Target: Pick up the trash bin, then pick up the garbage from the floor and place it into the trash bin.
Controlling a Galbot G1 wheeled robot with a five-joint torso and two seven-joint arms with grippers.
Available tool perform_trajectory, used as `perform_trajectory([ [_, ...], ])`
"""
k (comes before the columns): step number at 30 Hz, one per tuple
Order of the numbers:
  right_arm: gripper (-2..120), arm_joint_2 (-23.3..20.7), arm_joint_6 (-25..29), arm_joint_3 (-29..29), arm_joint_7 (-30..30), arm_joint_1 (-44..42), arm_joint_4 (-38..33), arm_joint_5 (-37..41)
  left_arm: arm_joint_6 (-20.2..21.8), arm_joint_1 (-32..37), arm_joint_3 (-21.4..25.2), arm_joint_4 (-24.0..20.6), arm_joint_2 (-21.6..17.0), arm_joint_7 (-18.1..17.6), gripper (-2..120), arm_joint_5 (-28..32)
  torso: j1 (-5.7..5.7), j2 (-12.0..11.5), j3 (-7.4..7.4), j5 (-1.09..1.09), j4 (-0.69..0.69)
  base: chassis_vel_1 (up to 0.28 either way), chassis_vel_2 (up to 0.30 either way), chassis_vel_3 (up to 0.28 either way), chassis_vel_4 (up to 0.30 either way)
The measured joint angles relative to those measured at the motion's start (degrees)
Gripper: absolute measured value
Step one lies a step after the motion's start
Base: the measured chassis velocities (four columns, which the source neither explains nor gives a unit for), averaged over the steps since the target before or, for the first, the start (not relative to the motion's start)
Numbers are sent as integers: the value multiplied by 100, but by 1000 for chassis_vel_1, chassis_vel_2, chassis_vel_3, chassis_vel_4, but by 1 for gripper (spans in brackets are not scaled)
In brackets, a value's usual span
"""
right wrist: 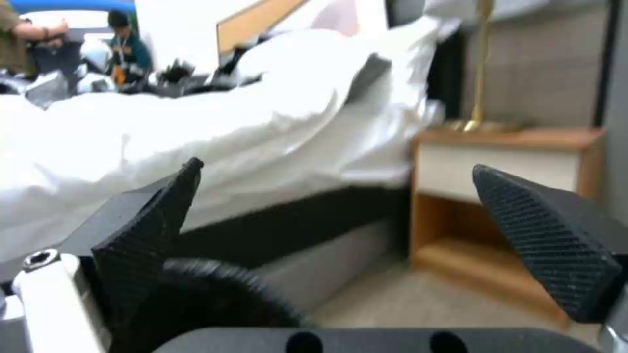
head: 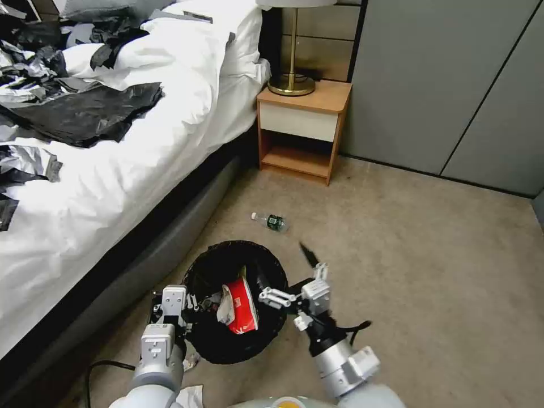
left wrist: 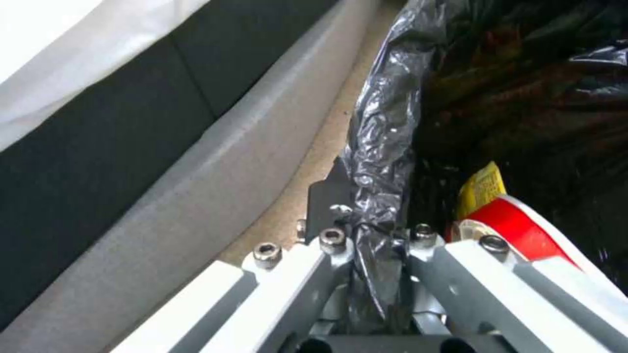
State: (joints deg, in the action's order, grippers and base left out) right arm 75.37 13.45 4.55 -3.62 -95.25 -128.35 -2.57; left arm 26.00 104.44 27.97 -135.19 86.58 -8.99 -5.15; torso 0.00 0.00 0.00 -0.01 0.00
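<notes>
One bin [head: 238, 300] rim betw. L fingers [left wrist: 327, 215].

Bedroom: white-sheeted bed [head: 170, 102], wooden nightstand [head: 303, 127], brass lamp [head: 292, 56].

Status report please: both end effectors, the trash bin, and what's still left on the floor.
Left end effector shut on trash bin rim. Right end effector open, empty, beside bin. Red-and-white packet inside bin. Bottle on carpet ahead, path unobstructed.
</notes>
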Motion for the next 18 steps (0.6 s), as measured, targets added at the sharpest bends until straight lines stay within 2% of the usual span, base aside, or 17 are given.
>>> perform_trajectory([
  [7, 100, 91, 489, 296, -115, -254, -61, -222, -8, -15, 144, 8, -12, 1, 0, 126, 0, 0, 0, 0, 0, 0, 0, 0, 0],
  [13, 100, 291, 978, 633, -227, -317, 446, -242, -19, -8, 206, -11, -20, 2, 0, 187, 0, 0, 0, 1, 1, 0, 0, 0, 0],
  [18, 100, 345, 1160, 758, -260, -353, 703, -208, -19, -8, 213, -33, -22, 2, 0, 203, 0, 0, 0, 1, 0, 0, 0, 0, 0],
])
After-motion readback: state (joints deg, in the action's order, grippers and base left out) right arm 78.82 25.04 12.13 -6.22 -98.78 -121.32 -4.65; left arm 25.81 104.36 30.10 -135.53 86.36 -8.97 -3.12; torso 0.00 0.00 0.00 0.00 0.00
